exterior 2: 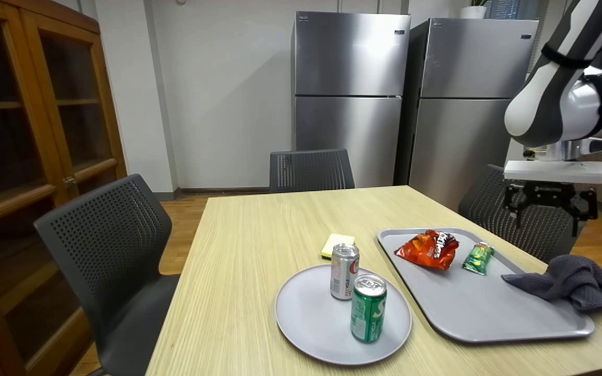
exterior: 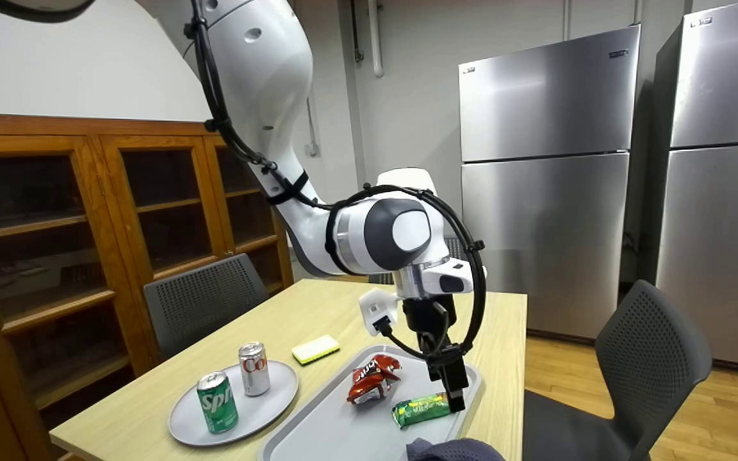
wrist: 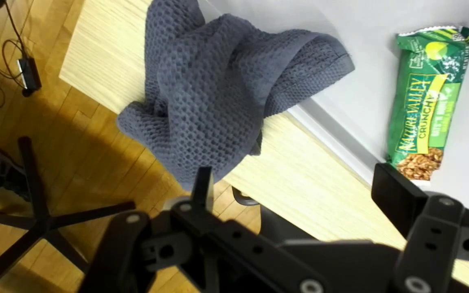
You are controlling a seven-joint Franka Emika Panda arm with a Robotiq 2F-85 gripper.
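Observation:
My gripper (exterior 2: 546, 225) is open and empty, in the air above the table's edge beside the grey tray (exterior 2: 489, 313). In the wrist view, its fingers (wrist: 293, 177) stand wide apart, with bare table and floor behind the gap. A crumpled dark grey towel (wrist: 214, 89) lies across the tray's rim and the table corner; it also shows in an exterior view (exterior 2: 578, 282). A green granola bar packet (wrist: 426, 106) lies on the tray near one finger in the wrist view. A red snack bag (exterior 2: 429, 249) lies on the tray beyond the packet.
A round grey plate (exterior 2: 306, 324) holds an upright green can (exterior 2: 368, 310) and a silver can (exterior 2: 344, 271). A yellow sponge (exterior: 316, 349) lies behind the plate. Dark chairs (exterior: 644, 358) stand round the table; wooden cabinets (exterior: 36, 256) and steel refrigerators (exterior: 545, 192) stand beyond.

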